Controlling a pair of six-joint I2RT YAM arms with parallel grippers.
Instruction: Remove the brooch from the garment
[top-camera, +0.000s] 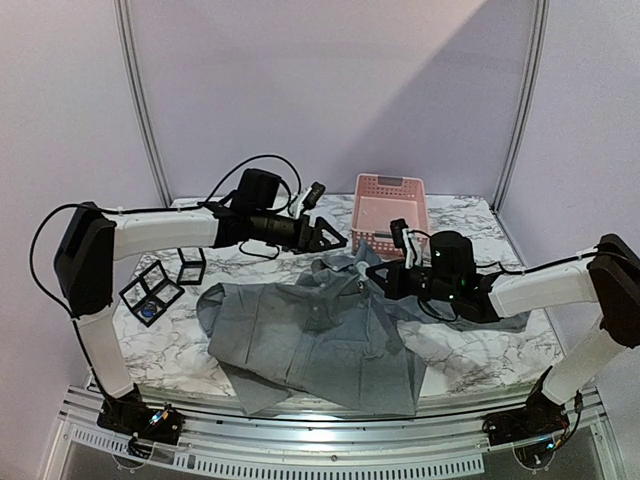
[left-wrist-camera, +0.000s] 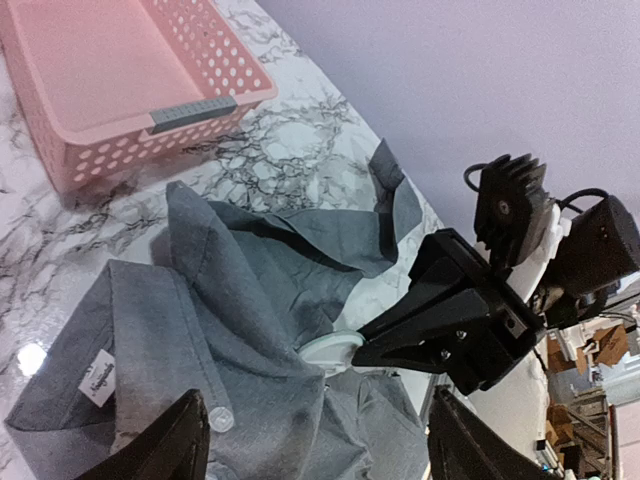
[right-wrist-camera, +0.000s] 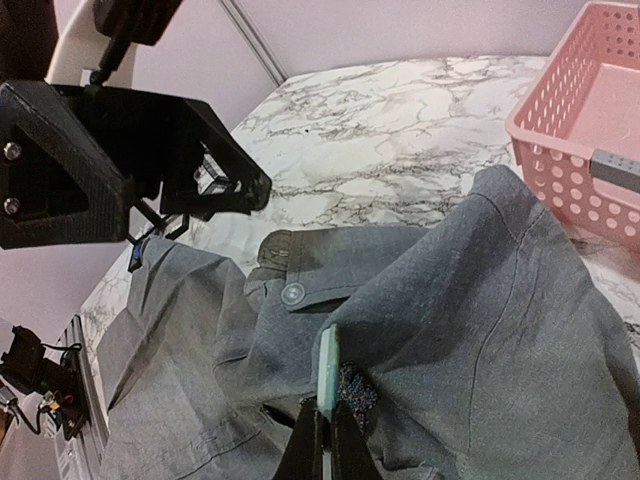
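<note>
The grey garment (top-camera: 310, 340) lies spread on the marble table, its collar end bunched up and lifted. The brooch (right-wrist-camera: 329, 368), a pale green disc seen edge-on, stands against the cloth with a dark glittery patch beside it. My right gripper (right-wrist-camera: 326, 412) is shut on the disc's lower edge. From the left wrist view the brooch (left-wrist-camera: 335, 352) shows as a pale disc at the tip of the right gripper (left-wrist-camera: 385, 350). My left gripper (top-camera: 333, 239) hovers open above the collar, a little left of the brooch and holding nothing; its fingers (left-wrist-camera: 170, 445) frame the garment (left-wrist-camera: 200, 320).
A pink perforated basket (top-camera: 391, 205) stands behind the garment at the back of the table. Two clear display boxes with black frames (top-camera: 152, 291) sit on the left. The marble table (top-camera: 480, 355) ends at a metal rail near the arm bases.
</note>
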